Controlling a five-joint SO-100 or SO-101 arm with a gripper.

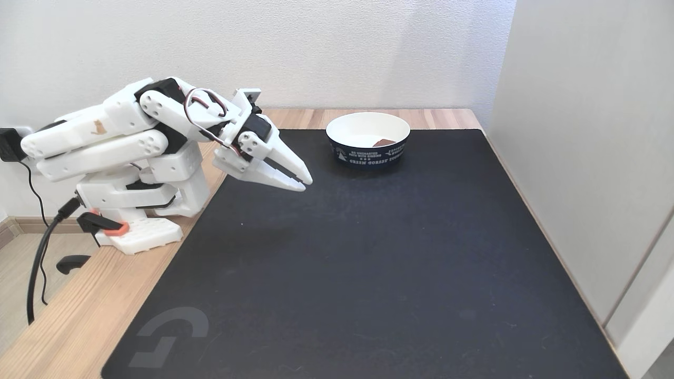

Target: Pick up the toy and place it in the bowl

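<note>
The navy paper bowl (368, 139) with white lettering stands at the far edge of the black mat in the fixed view. Inside it, against the right of the white interior, lies the small reddish-brown toy (384, 142), partly hidden by the rim. My white gripper (305, 183) hangs low over the mat's left side, well to the left of the bowl and a little nearer the camera. Its fingers lie together with nothing between them. The arm is folded back over its base.
A black mat (368, 263) covers most of the wooden table (63, 326). The arm's base (142, 210) is clamped at the table's left edge, with a black cable (37, 263) hanging off. A grey wall panel (590, 158) borders the mat on the right.
</note>
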